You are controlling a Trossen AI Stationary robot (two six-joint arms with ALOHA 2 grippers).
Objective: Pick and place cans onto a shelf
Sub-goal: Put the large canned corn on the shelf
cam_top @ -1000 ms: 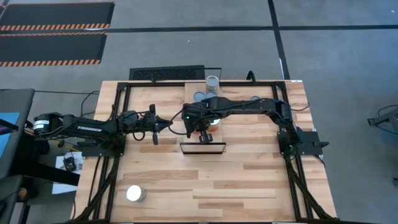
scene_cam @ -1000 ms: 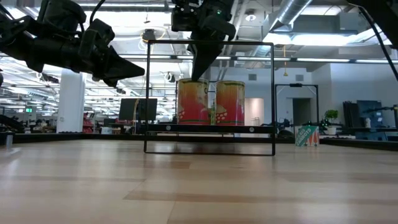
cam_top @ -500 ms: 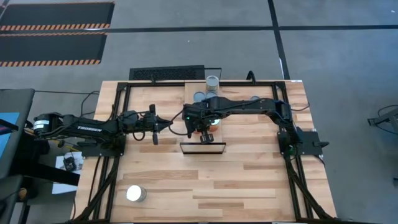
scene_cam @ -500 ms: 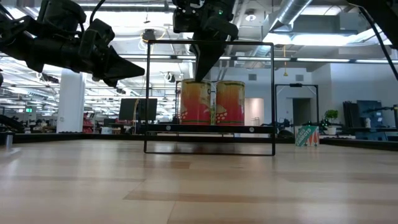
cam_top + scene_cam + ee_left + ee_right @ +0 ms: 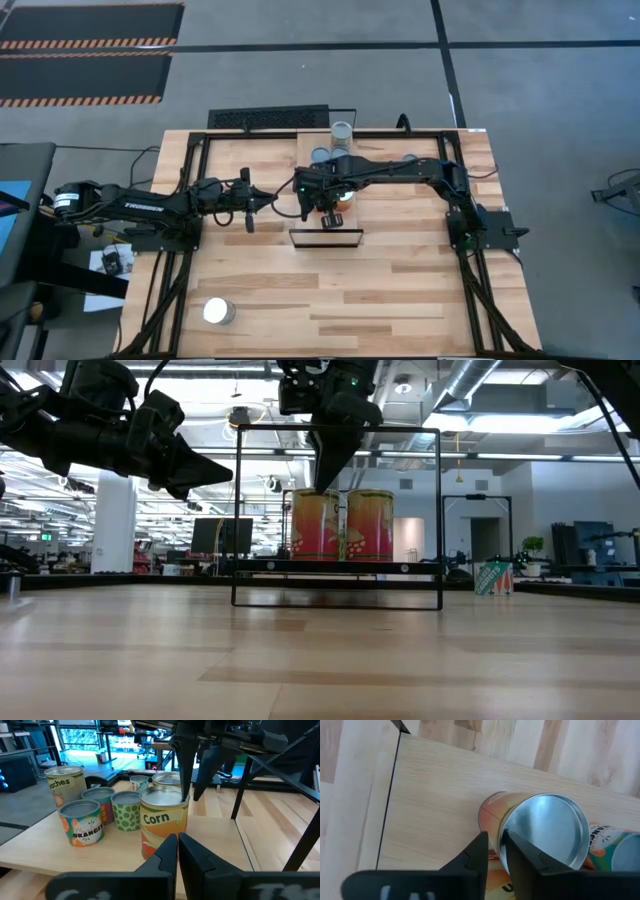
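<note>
Right pincer [image 5: 325, 485]: reaches down over the near end of the shelf [image 5: 430, 795], tip meeting the top of the Corn can [image 5: 162, 822].
Right pincer's hold: the two prongs straddle the can's rim at its 6 o'clock side in the high view; I cannot tell whether they pinch the rim or have let it go.
Corn can: upright on the shelf, directly under the pincer, base flat on the board.
Neighbour can [image 5: 370, 525]: upright at the Corn can's 3 o'clock in the high view, the two just beside each other.
Other cans [image 5: 100, 810]: a cluster farther along the shelf, at 12 o'clock from the Corn can in the high view, apart from it.
Left pincer [image 5: 177, 850]: clenched on nothing, off the shelf above the tabletop [image 5: 400, 290] at the Corn can's 9 o'clock, pointing at it.
Loose can [image 5: 217, 311]: alone on the tabletop, about 7 o'clock from the shelf, well apart.
</note>
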